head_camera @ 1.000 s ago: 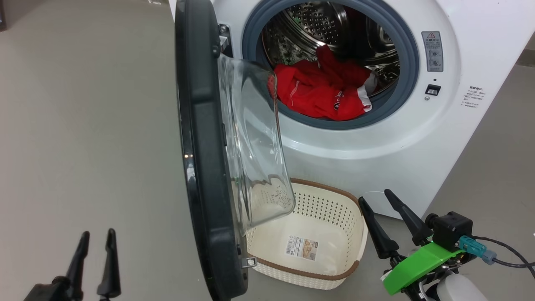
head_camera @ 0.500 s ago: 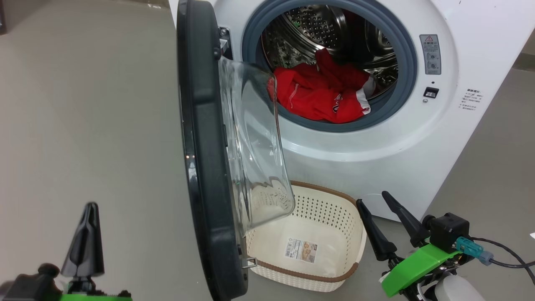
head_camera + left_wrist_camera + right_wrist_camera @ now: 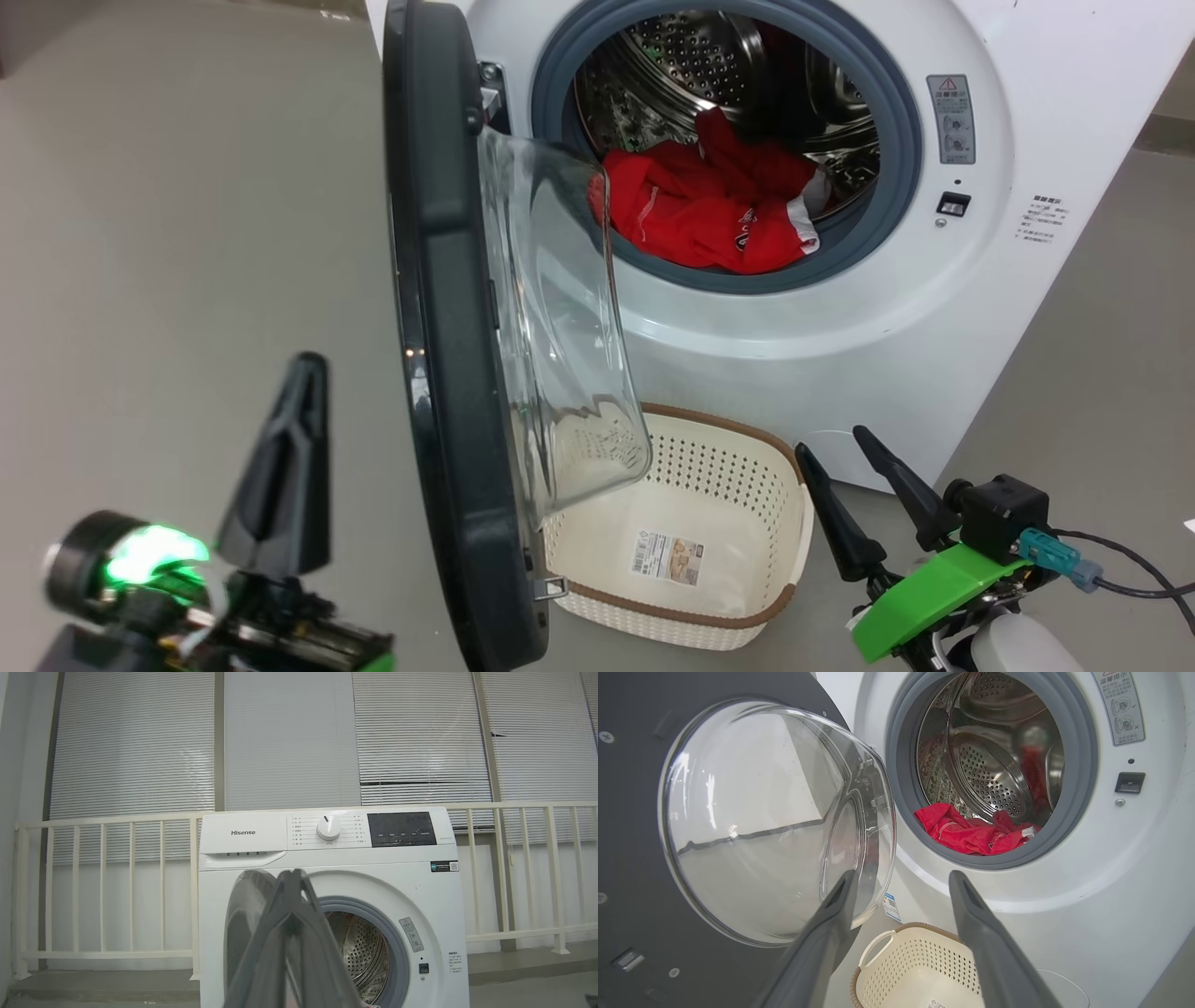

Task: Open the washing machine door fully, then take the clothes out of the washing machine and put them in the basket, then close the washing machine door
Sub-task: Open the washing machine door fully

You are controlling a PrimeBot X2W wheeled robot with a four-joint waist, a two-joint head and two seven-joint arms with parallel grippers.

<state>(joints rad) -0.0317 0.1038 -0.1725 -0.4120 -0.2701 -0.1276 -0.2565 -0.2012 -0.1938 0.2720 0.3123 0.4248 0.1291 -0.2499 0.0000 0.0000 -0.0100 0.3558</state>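
In front of washing machine (image 3: 840, 308): door (image 3: 439, 327) half open, edge-on. Clothes (image 3: 709, 215) in drum mouth, above basket (image 3: 728, 425). Right hand (image 3: 833, 441) beside basket, fingers apart, empty, likely nearer. Left hand (image 3: 308, 369) outside door, fingertips together.

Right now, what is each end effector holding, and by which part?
Nothing. The left end effector is shut on air; the right end effector is open and empty.
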